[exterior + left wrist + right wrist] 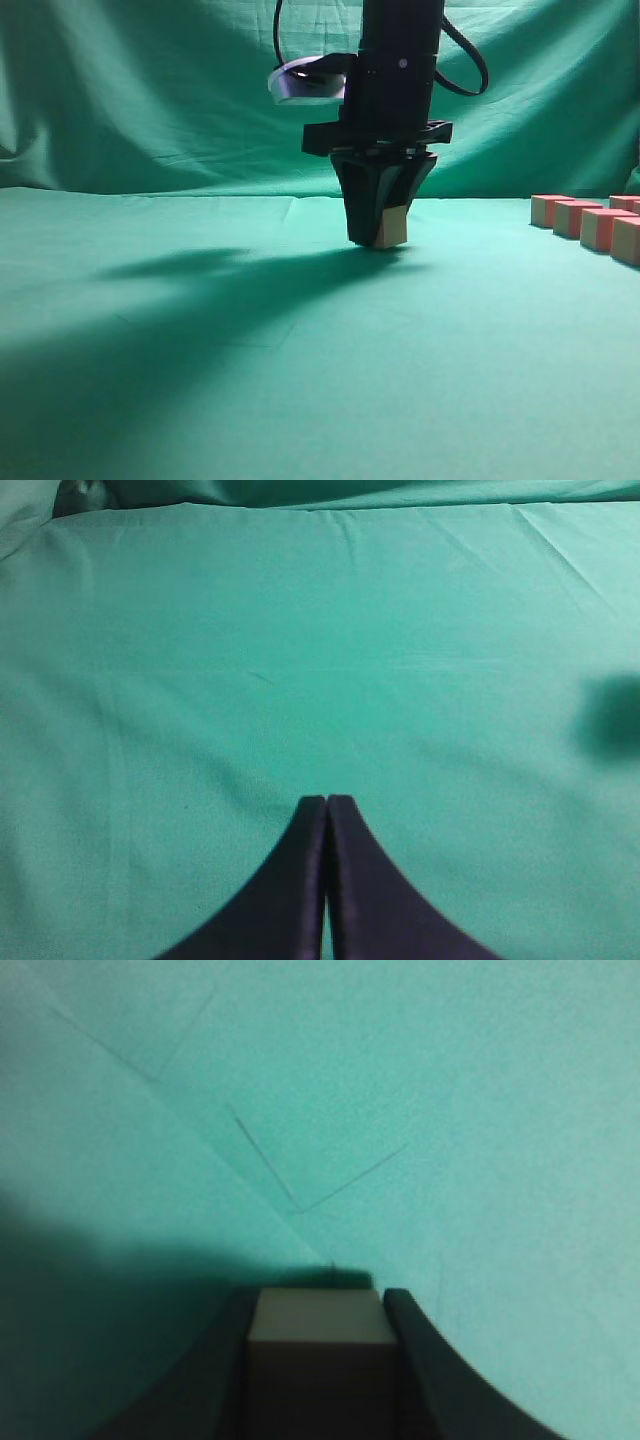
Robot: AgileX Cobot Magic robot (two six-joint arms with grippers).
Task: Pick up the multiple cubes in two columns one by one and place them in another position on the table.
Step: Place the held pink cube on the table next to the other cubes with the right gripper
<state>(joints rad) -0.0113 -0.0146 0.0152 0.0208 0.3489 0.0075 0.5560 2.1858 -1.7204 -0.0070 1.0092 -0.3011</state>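
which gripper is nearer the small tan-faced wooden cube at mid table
Right. The right gripper is shut on that cube; the left gripper is shut over bare green cloth table, no cube in its view.

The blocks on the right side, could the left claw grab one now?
Probably not easily. The left claw is shut over bare table, and the right claw, holding a block, stands between it and those blocks.

This looks like a robot test stand in a lab, not a home or a shop. Plain green cloth covers the whole tabletop (pixel 200 400), and a draped green backdrop (pixel 150 90) closes the far side. A black robot arm (pixel 400 60) with a cable hangs over it, and identical small cubes (pixel 590 222) stand in rows at the right.
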